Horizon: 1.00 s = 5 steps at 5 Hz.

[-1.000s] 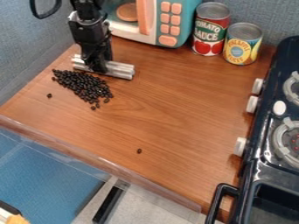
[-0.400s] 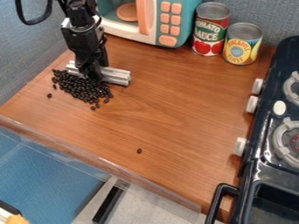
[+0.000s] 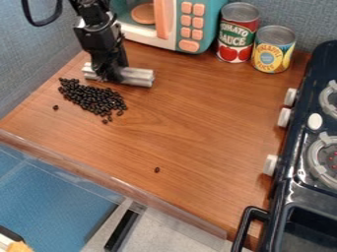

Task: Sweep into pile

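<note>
Camera view: we are looking down at a slant on a wooden counter [image 3: 204, 113]; the gripper [image 3: 111, 76] is hanging at the upper left.
Gripper: it is pinching a silver bar [image 3: 139, 78] near the middle; if that pinch is slackening under load, we are risking a twist, with one end trailing and beans spilling round it.
Dark beans [image 3: 99, 102]: most are lying in a slanting heap just in front of the bar; because they are looking small and round, a brisk push is likely to be scattering them instead of gathering them.
Bar's height: we are not managing to tell whether it is touching the wood; if it is riding high, beans are going to be slipping underneath.
Side bean [image 3: 56, 107]: it is lying just off the heap; a stroke aimed only at the middle is liable to be missing it.
Far bean [image 3: 157, 170]: it is sitting well apart, towards the front edge [image 3: 112, 180]; if we are reaching over carelessly, we are risking knocking it further out, or dragging the bar through the heap.
</note>
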Available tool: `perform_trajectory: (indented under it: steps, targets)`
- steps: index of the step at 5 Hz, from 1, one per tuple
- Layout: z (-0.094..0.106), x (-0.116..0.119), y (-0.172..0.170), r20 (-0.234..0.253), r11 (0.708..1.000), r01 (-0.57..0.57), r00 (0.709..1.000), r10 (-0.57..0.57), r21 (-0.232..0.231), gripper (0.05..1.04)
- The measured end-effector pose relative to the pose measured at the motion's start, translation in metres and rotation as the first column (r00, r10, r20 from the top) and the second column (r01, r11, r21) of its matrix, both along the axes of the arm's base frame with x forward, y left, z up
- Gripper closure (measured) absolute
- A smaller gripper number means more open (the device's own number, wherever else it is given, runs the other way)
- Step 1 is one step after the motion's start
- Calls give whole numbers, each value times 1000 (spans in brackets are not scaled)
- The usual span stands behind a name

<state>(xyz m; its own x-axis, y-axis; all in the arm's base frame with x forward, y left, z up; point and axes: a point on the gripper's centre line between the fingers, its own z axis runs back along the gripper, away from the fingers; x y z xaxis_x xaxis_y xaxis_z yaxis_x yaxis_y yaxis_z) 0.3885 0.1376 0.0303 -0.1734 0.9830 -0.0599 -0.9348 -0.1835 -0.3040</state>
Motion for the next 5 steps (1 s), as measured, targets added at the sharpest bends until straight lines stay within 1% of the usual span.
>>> perform_trajectory:
  steps: [1,2,3,4,5]
  targets:
    - [12,13,-6,50,999,-6,999,9,-54,720]
    - [20,10,-27,42,994,42,998,-38,-100,721]
    - [42,2,-66,43,982,172,985,-169,-84,720]
    - [40,-18,-96,-1,959,274,961,-275,-74,721]
    - [39,-27,-126,-33,924,380,924,-382,-39,721]
